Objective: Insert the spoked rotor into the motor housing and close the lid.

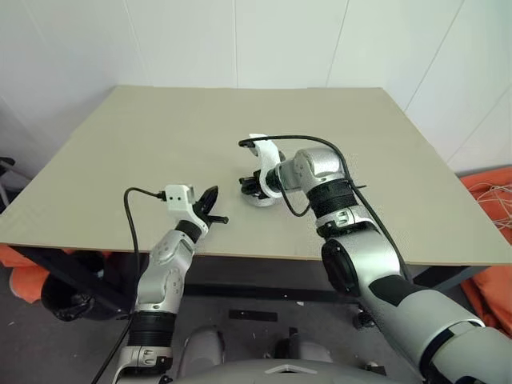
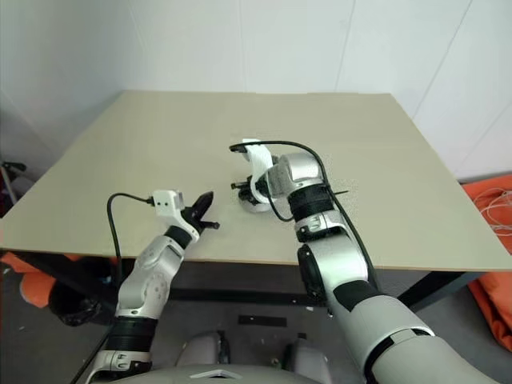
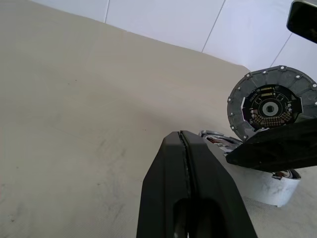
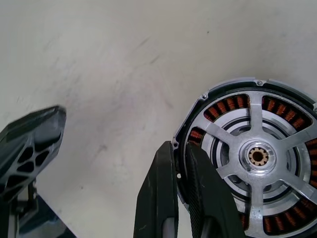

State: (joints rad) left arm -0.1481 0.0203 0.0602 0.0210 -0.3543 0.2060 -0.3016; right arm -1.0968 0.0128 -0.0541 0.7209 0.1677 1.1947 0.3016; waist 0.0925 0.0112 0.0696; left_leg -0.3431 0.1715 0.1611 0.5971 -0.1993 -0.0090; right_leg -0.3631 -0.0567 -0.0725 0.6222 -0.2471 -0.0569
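The motor housing (image 4: 237,81) stands on the table with the spoked rotor (image 4: 257,156) lying inside it; copper windings show between the silver spokes. My right gripper (image 4: 177,148) is shut on the lid (image 3: 272,103), a grey disc with a dark centre, and holds it tilted on edge just above the housing's (image 3: 265,187) near side. From the head, the right gripper (image 1: 254,186) hangs over the housing (image 1: 261,200) at mid-table. My left gripper (image 1: 213,210) is shut on nothing, level, near the table's front edge, a short way to the left of the housing.
The beige table (image 1: 160,144) stretches wide around the housing, with white walls behind it. Orange fabric (image 1: 490,200) lies on the floor past the table's right edge.
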